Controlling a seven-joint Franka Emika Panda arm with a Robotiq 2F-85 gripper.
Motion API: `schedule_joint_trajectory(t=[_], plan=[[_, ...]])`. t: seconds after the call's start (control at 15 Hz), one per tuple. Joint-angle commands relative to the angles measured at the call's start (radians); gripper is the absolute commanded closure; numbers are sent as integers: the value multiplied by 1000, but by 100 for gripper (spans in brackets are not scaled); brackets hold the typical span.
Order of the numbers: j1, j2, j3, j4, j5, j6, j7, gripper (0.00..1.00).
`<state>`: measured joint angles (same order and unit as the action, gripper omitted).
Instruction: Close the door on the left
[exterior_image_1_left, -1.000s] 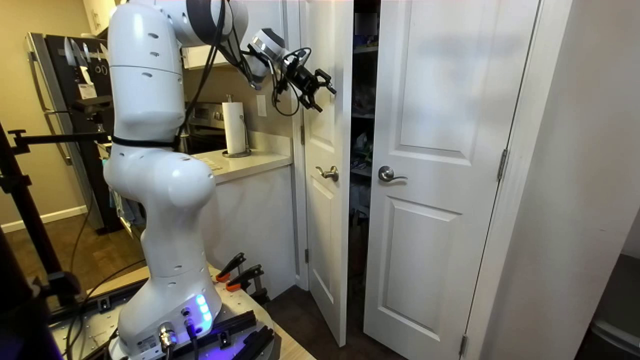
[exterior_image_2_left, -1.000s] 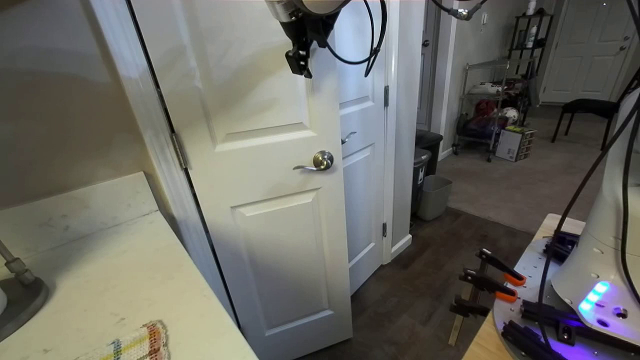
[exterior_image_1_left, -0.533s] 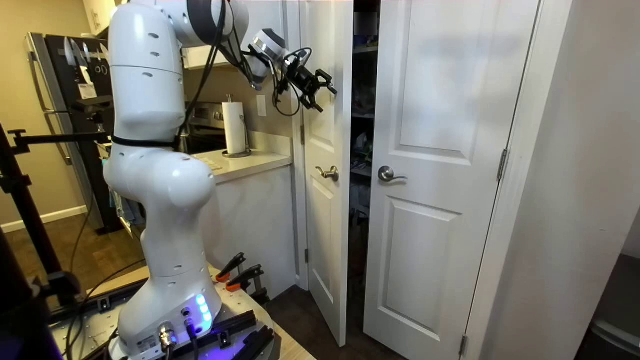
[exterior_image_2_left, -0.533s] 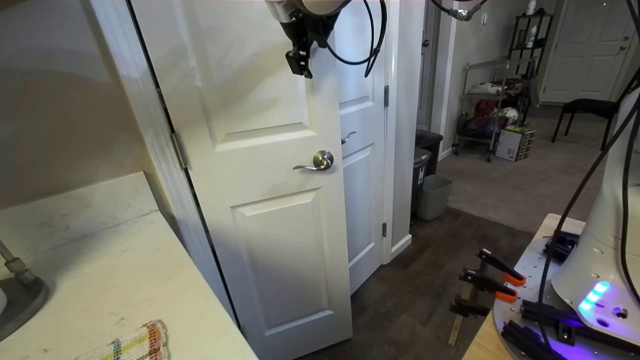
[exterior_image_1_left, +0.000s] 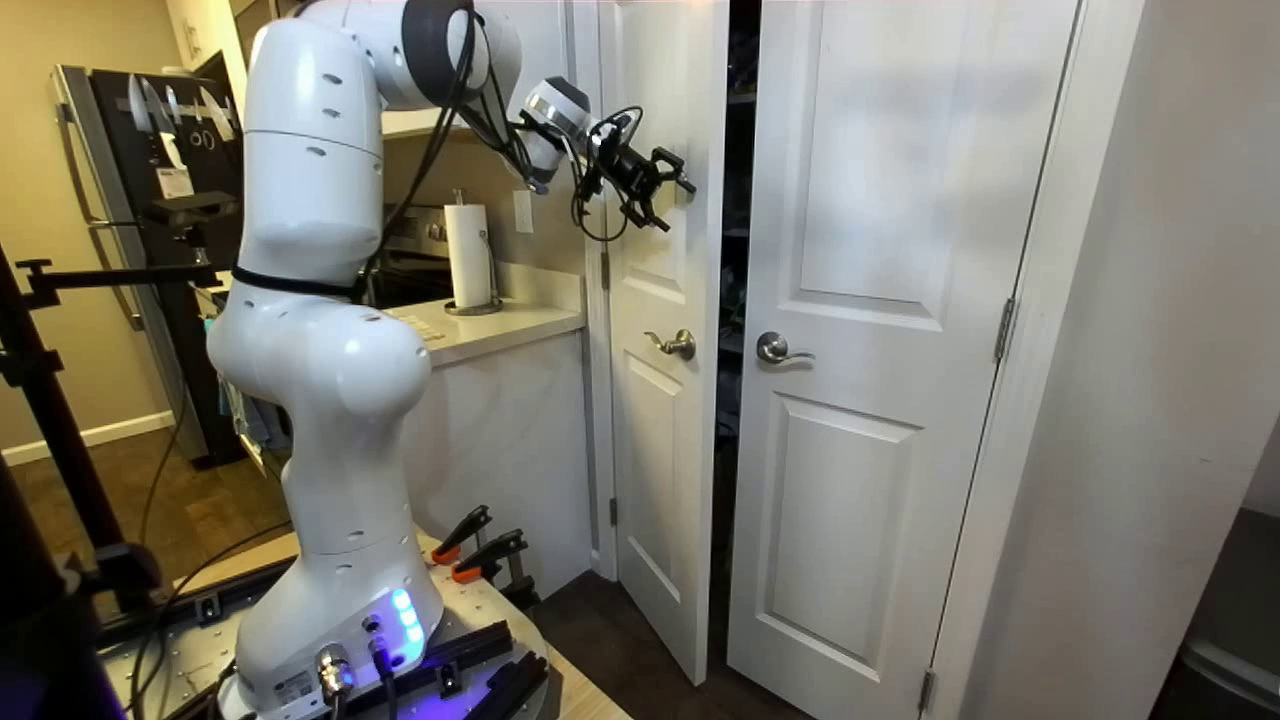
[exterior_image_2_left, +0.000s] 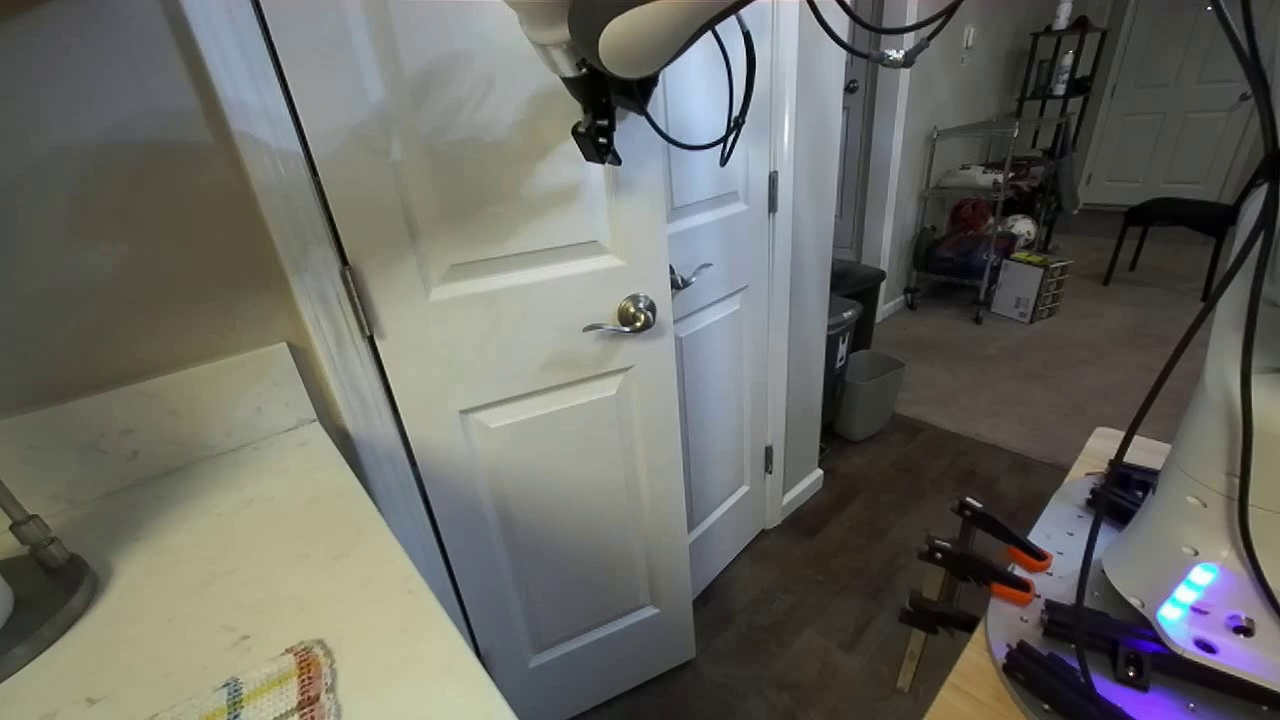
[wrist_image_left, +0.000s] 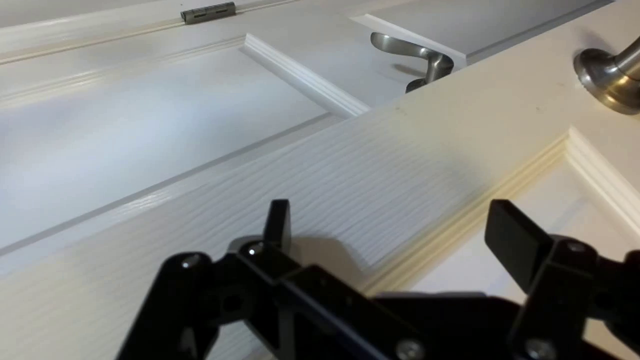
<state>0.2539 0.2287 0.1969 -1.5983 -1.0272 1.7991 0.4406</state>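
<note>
The left door is a white panelled leaf with a silver lever handle near its right edge. It stands ajar, with a dark gap between it and the right leaf. It also shows in an exterior view and fills the middle of the wrist view. My gripper is open and empty, with its fingertips at the door's outer face, above the handle and near the free edge. It also shows in an exterior view and the wrist view. Exact fingertip contact is hard to tell.
The matching right leaf has its handle at its left edge. A counter adjoins the door frame on the hinge side. Orange-tipped clamps stick out from the robot's table. A paper towel roll stands on the counter.
My arm and open gripper have moved towards the closet. The left door has swung inward with them, and the dark gap beside the right leaf is narrower.
</note>
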Motion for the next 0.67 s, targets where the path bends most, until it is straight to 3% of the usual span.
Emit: schedule_joint_trajectory(t=[0.0,0.6], plan=[[-6,46,-28,38,-31,51,-24,0],[-12,193,-95,207,-132,161,-69,0]])
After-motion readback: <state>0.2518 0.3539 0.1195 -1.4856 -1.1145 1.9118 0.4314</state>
